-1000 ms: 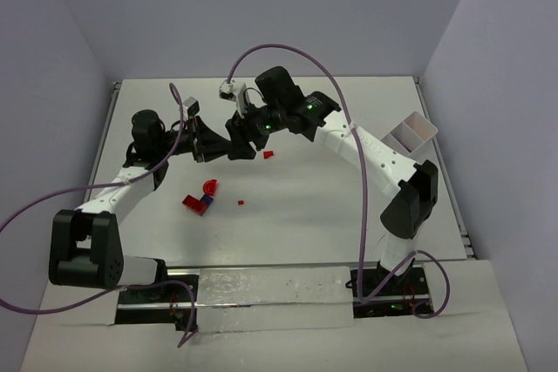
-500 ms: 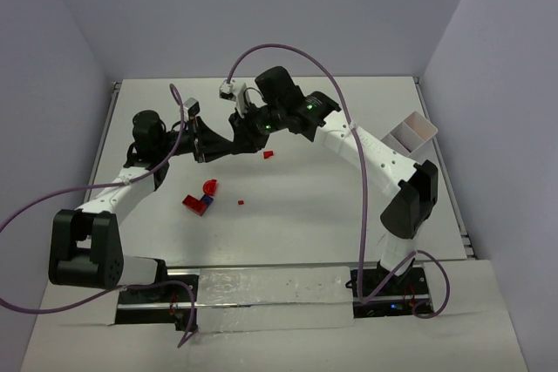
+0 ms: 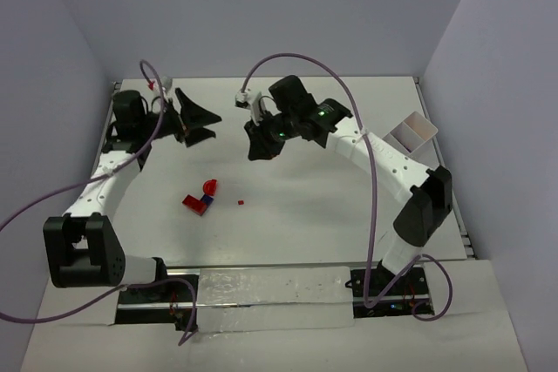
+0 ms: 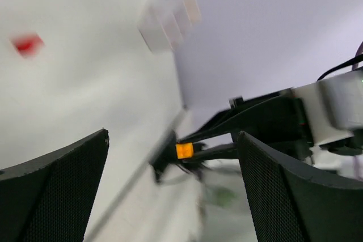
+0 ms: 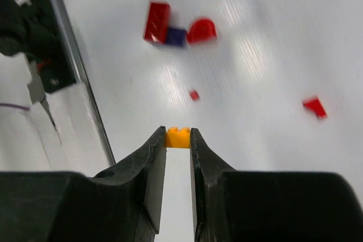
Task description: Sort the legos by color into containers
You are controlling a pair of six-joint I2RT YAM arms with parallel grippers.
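Observation:
A small orange lego (image 5: 178, 139) is pinched between the tips of my right gripper (image 5: 178, 132), which is shut on it above the table middle (image 3: 258, 151). In the left wrist view the same orange lego (image 4: 184, 151) shows between thin black fingers, well ahead of my left gripper (image 4: 173, 134). That left gripper (image 3: 207, 124) stands wide open and empty at the far left. On the table lie a red brick (image 5: 156, 22), a purple piece (image 5: 176, 37), a rounded red piece (image 5: 202, 30) and two small red bits (image 5: 194, 95) (image 5: 315, 106). The white containers (image 3: 410, 135) stand at the right edge.
The red and purple cluster (image 3: 200, 198) lies front left of centre, with a tiny red bit (image 3: 241, 203) beside it. White walls close in the table on three sides. Purple cables loop over both arms.
The grippers were together at the table middle. My left gripper has opened, let go of the orange lego and swung back left; the right one keeps the lego and has shifted slightly right.

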